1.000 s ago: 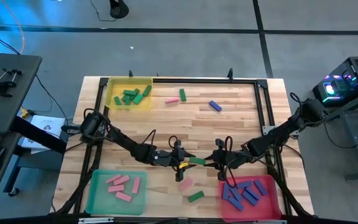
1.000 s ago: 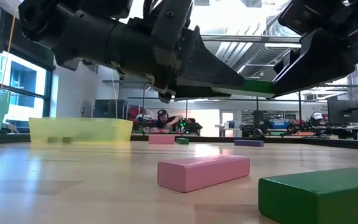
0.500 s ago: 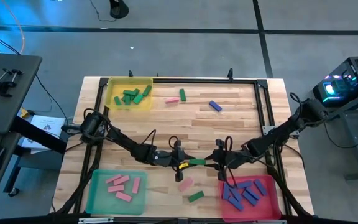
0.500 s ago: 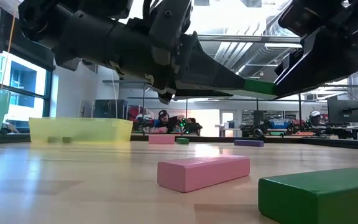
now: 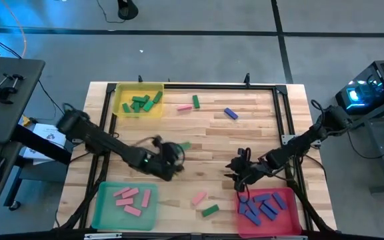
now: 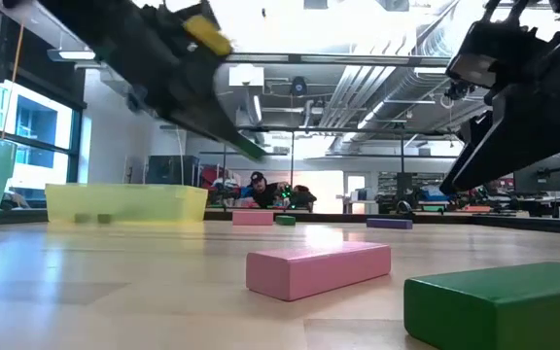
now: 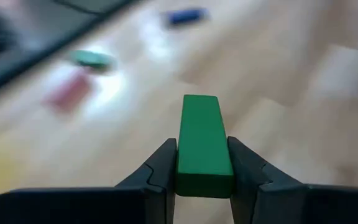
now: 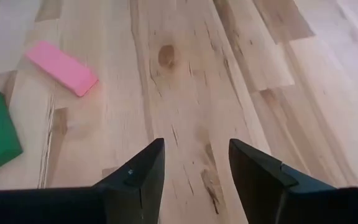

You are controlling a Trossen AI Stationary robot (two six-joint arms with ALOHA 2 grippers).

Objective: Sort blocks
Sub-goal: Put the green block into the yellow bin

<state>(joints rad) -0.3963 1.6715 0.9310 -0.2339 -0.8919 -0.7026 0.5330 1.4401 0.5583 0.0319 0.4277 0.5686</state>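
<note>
My left gripper (image 5: pixel 181 148) hangs left of the table's middle, shut on a green block (image 7: pixel 204 140). In the low view the block (image 6: pixel 251 148) sticks out past the fingers, well above the wood. My right gripper (image 5: pixel 234 172) stands open and empty over bare wood just beyond the red tray (image 5: pixel 292 200); the right wrist view shows the gap between its fingers (image 8: pixel 196 146). A pink block (image 5: pixel 199 198) and a green block (image 5: pixel 210 211) lie flat near the front edge. A pink (image 5: pixel 185 107), a green (image 5: pixel 196 101) and a blue block (image 5: pixel 231 113) lie farther back. My left gripper pinches the green block's two long sides (image 7: pixel 180 168) between its two fingers, at the end nearest the wrist. The fingers lie along the block, which juts forward past their tips. It slants downward, lifted clear of the table.
The yellow tray (image 5: pixel 120 90) at the far left holds green blocks. A green tray (image 5: pixel 102 207) at the near left holds pink blocks, and the red tray at the near right holds blue ones. A black frame rail (image 5: pixel 282 113) runs along the far and right edges.
The two grippers met at the table's middle with the green block between them. My left gripper has taken hold of it, and my right gripper has let go. The left gripper then swung up and back toward the table's left and far side, carrying the block.
</note>
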